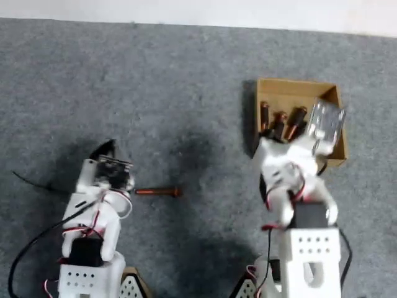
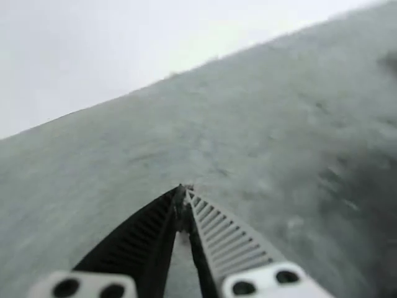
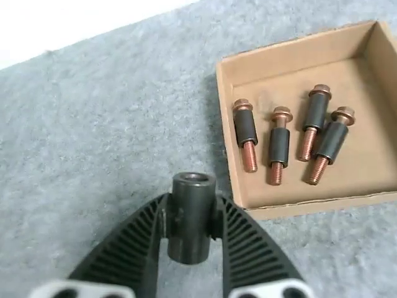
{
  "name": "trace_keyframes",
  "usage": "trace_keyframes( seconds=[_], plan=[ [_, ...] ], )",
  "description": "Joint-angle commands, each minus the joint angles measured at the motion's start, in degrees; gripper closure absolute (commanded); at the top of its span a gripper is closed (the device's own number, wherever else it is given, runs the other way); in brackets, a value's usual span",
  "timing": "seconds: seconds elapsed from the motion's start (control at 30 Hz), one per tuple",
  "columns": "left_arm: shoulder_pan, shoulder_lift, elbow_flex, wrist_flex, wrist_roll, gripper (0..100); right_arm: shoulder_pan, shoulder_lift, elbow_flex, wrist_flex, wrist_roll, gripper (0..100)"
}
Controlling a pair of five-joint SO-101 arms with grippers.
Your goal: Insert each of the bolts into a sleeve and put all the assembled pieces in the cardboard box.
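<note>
Black sleeve point(image 3: 193, 231) stands upright, bore up, clamped betw. the fingers of R gripper point(image 3: 193, 205), just outside the cardboard box point(image 3: 227, 118), near its corner. Judgement: bore is kept up so a bolt can enter from above.

Last loose bolt point(image 1: 158, 192) lies flat on the carpet point(image 1: 186, 93) beside the L arm, well apart from the sleeve. L gripper point(image 2: 184, 197) has fingers together w/ nothing betw. them, so it must open to pick.

Four assembled pieces point(image 3: 278, 146) lie side by side in the box, threads toward the near wall, w/ floor room left for one more. Open carpet betw. the arms gives space for mating. Box wall is the edge to clear.
</note>
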Motion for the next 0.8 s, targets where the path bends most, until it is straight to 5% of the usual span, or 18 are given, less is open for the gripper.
trace_keyframes(
  seconds=[0.0,0.43,0.77],
  plan=[
    [5.14,-1.01,-0.22,2.99,-4.31,100,0.04,-12.79,14.73,-11.82,0.79,99.4],
    [19.47,2.77,-12.88,21.71,-12.57,100,-0.22,-38.2,32.13,-14.46,6.77,99.4],
    [25.63,44.79,-33.19,21.8,-16.18,99,-2.15,-41.63,35.47,-14.46,6.86,99.4]
  ],
)
